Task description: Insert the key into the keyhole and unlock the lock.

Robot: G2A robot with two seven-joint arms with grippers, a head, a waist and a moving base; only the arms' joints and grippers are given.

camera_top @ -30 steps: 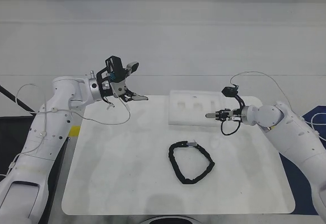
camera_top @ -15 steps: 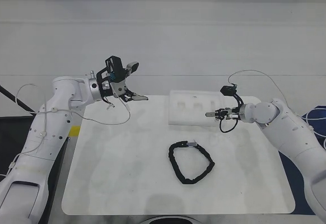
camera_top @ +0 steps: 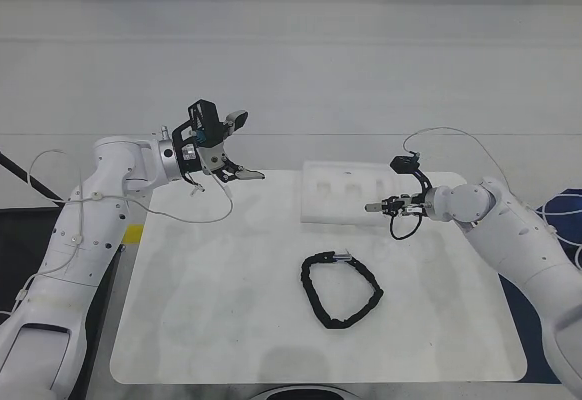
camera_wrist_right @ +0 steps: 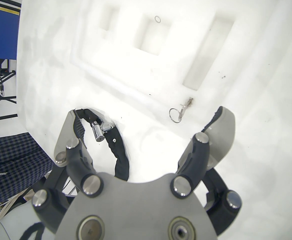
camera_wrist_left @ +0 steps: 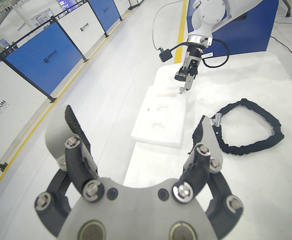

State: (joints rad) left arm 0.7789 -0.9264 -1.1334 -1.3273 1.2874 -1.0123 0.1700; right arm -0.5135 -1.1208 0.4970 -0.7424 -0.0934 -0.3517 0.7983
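A: If you tally what lies on the one table [camera_top: 191, 330], how many keys do you count?
B: One key [camera_wrist_right: 179, 111], on a ring, lying on the single foam block [camera_top: 321, 210] at the far side, right of centre, beside the longest of its three recesses [camera_wrist_right: 208, 53].
A: And the right gripper [camera_wrist_right: 148, 113]?
B: Just above that key, fingers spread wide, holding nothing.
A: Locks?
B: One chain lock [camera_top: 341, 292], a black-sleeved loop at mid-table, nearer than the block, its silver cylinder [camera_top: 342, 258] at the far end.
A: The left gripper [camera_wrist_left: 135, 117]?
B: Far left, well apart from everything, also spread wide and empty.
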